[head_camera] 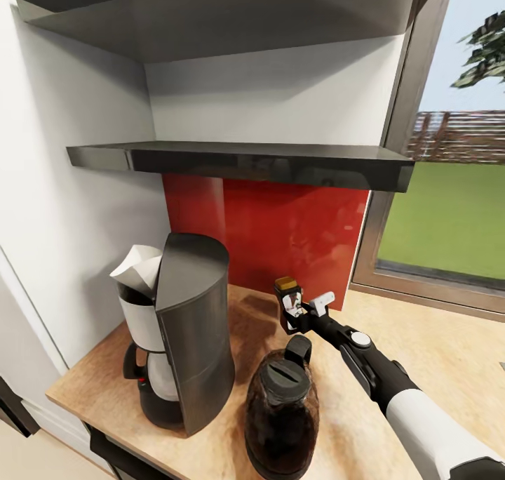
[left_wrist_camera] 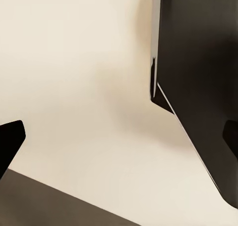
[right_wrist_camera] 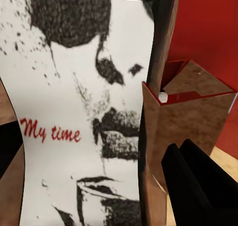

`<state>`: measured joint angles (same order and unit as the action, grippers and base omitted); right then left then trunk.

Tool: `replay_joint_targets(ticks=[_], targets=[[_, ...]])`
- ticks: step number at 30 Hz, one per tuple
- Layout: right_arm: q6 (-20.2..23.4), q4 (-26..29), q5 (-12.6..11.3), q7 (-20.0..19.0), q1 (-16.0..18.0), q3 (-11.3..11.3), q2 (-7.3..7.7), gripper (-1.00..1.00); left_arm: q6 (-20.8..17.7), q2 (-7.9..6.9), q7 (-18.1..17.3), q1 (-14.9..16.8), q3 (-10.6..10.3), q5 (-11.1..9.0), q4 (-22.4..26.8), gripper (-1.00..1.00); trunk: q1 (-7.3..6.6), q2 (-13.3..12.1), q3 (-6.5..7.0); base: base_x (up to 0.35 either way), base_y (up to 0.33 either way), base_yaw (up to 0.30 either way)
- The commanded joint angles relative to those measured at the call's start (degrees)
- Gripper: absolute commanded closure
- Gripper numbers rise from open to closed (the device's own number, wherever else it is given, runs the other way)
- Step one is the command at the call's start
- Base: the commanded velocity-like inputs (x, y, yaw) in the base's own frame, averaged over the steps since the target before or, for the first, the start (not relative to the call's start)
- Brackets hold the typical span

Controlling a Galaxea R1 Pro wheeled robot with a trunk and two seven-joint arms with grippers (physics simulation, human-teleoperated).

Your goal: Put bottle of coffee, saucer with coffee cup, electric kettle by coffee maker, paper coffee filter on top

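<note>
Jaws on the right gripper [head_camera: 298, 310] are closed around the bottle of coffee [head_camera: 286, 299], which sits low over the surface [head_camera: 435, 368] just in front of the red backsplash [head_camera: 280, 227]; the right wrist view shows the white label [right_wrist_camera: 74, 112] pressed up close between dark fingers [right_wrist_camera: 198, 186]. Whether the bottle's base is already down on the wood or hanging just above it, I cannot tell. Jaws of the left gripper [left_wrist_camera: 119, 141] show as two dark tips spread wide apart with nothing between them, over a pale floor.

Nearest the camera stands the electric kettle [head_camera: 282, 410], and its handle lies just under the right forearm [head_camera: 393, 382]. That is the main hazard: drawing the arm back low could catch the handle or lid and shove the kettle toward the surface's front edge. Beside it, the coffee maker [head_camera: 184, 332] carries the paper coffee filter [head_camera: 137, 269] perched loosely on top; a knock to the machine would likely tip the paper off.

Farther back, releasing the bottle while it is tilted or not fully down could topple it, since it is narrow. The kitchen shelf [head_camera: 245, 161] overhangs above, so a steep lift risks striking its underside.
</note>
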<state>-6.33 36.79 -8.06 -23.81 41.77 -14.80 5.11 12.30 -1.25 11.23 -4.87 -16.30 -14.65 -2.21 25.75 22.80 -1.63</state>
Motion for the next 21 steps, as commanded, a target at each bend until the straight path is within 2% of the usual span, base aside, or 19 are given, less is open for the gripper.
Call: replay_joint_targets(ticks=[1,10,21], targets=[[0.0,0.0,-0.7,-0.1,0.1,-0.3,0.08,1.00,0.3,0.02,0.1,0.0,-0.5,-0.5,-0.1,-1.00,0.04,0.1,-0.11,0.000,0.000,0.000],[0.0,0.0,-0.6,-0.3,0.1,-0.5,-0.22,1.00,0.3,0.02,0.1,0.0,-0.5,-0.5,-0.1,-1.00,0.04,0.1,-0.11,0.000,0.000,0.000],[0.0,0.0,-0.6,-0.4,0.1,-0.6,-0.36,1.00,0.3,0.02,0.1,0.0,-0.5,-0.4,-0.1,-1.00,2.45,4.5,-2.68,0.000,0.000,0.000]])
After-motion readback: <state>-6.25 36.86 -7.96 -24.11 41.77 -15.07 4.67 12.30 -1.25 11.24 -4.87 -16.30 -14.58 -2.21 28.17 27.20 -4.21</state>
